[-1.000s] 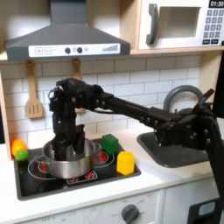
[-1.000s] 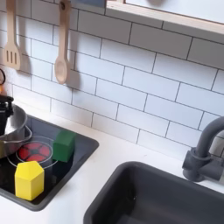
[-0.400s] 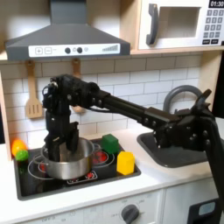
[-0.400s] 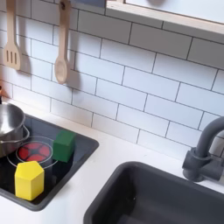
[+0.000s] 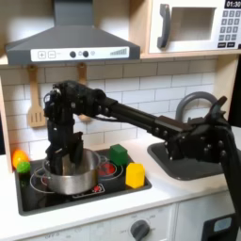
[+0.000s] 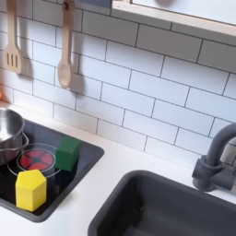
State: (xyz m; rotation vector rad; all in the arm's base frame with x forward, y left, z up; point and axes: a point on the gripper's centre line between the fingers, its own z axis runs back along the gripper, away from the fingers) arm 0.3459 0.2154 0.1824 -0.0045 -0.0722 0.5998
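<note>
Pincer [image 5: 62, 155] down at the pot [image 5: 72, 175], jaws open at its left rim (partly hidden). Pot sits on the stove [image 5: 38, 196], left burner, toward the tabletop's left edge. Risk: a thin rim hold could slip, tipping the pot or knocking the green block [image 5: 119, 153] and yellow block [image 5: 136, 174] beside it.

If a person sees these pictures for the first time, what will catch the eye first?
The long black robot arm reaches across the counter, and its gripper sits at the rim of the round silver metal pot on the black toy stove. Right of the pot in the first exterior view stand a green block and a yellow block.
</note>
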